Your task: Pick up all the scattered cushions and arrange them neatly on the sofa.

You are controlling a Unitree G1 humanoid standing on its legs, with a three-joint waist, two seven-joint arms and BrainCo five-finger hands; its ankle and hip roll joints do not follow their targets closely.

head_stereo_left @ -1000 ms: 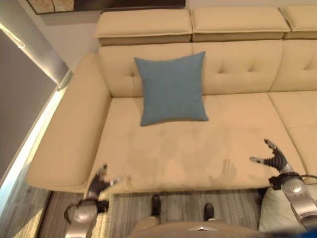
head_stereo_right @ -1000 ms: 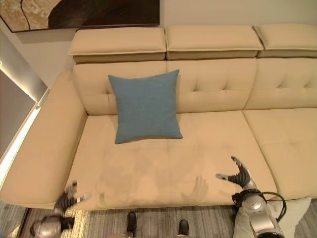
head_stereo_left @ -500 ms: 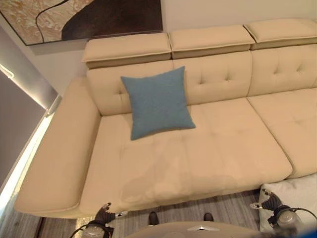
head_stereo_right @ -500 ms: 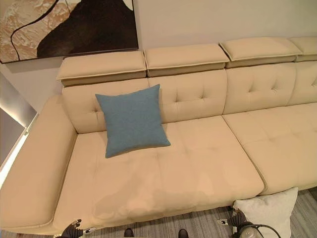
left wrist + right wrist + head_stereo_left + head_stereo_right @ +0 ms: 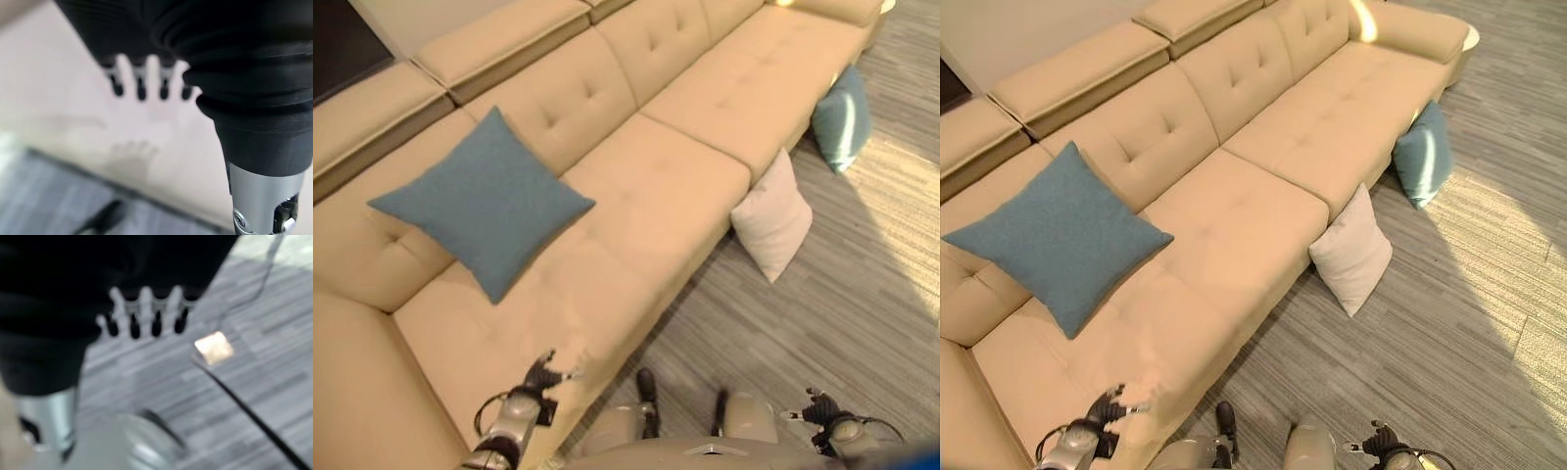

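Observation:
A blue cushion (image 5: pixel 484 201) leans against the backrest of the beige sofa (image 5: pixel 656 186), at its left part. A white cushion (image 5: pixel 771 221) stands on the floor against the sofa's front. Farther right a light blue cushion (image 5: pixel 842 119) also leans on the sofa front. My left hand (image 5: pixel 540 376) is low at the seat's front edge, open, holding nothing; its fingers (image 5: pixel 141 85) hang over the seat. My right hand (image 5: pixel 820 410) is low over the floor, open and empty, its fingers (image 5: pixel 145 318) spread.
Grey striped carpet (image 5: pixel 862 294) covers the floor in front of the sofa, with a sunlit patch at the right. The sofa's long seat (image 5: pixel 1332 117) runs away to the upper right.
The whole picture has swung to the right, so the camera moved: the two floor cushions have come into view. Both hands stay low and open.

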